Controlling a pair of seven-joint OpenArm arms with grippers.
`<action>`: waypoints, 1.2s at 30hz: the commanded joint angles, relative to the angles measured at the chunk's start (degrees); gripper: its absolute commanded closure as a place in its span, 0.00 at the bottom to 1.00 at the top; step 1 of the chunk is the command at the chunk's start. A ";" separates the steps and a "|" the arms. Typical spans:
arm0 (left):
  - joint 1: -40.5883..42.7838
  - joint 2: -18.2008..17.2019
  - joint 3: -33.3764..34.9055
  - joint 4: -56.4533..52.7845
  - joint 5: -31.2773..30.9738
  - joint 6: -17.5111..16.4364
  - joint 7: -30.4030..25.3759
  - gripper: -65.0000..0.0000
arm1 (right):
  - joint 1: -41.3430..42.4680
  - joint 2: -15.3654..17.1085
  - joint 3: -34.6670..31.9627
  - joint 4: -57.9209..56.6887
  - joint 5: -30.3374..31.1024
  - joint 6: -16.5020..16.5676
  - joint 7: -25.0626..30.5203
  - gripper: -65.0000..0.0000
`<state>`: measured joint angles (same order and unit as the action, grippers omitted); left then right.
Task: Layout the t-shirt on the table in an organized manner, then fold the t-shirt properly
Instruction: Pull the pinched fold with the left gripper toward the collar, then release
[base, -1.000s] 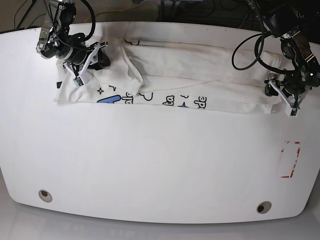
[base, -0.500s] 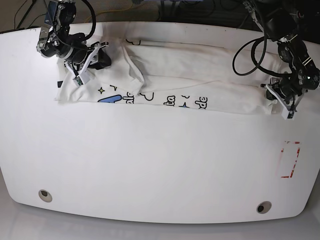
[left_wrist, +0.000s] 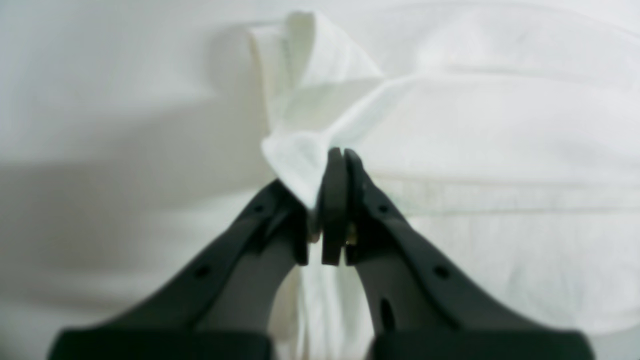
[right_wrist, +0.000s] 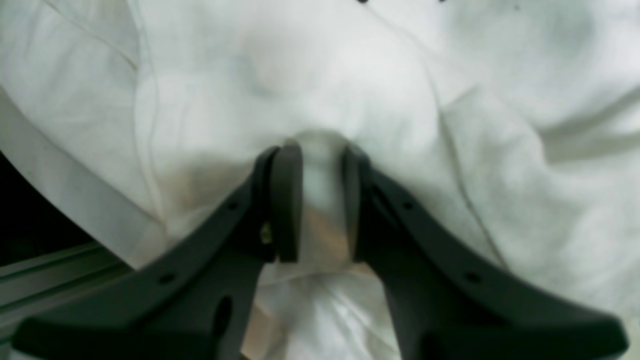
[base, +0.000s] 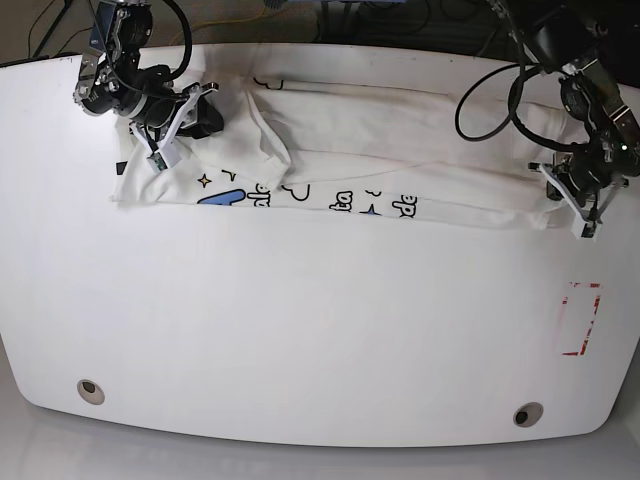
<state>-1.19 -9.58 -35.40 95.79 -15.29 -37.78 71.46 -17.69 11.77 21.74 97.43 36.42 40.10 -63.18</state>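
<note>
Black arms (base: 585, 75), looped black cables (base: 490, 95), white-framed tools.

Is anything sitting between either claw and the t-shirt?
Nothing visible. The left claw is shut on a fold of the t-shirt, and the right claw pinches a bunch of its fabric.

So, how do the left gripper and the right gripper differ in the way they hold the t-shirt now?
The left gripper pinches a thin edge of the t-shirt, jaws nearly touching; the right gripper holds a thick bunch, jaws apart. The left grips by the shirt's end near the red mark; the right grips the opposite end. Both are shut on cloth.
</note>
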 joint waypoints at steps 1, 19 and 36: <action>0.53 -0.83 -0.16 3.51 -0.32 -0.15 1.11 0.98 | -0.20 0.49 0.02 0.29 -0.86 -0.10 -1.48 0.78; 9.67 -1.01 -4.56 11.95 -0.32 -2.22 5.07 0.98 | -0.11 0.41 0.02 0.20 -0.86 -0.10 -1.48 0.78; 13.28 -2.68 -1.48 11.77 -0.23 -2.22 5.24 0.66 | -0.02 0.32 0.02 0.20 -0.86 -0.10 -1.48 0.78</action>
<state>11.60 -11.46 -37.04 106.61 -15.07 -39.94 77.06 -17.67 11.66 21.69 97.38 36.45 40.12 -63.18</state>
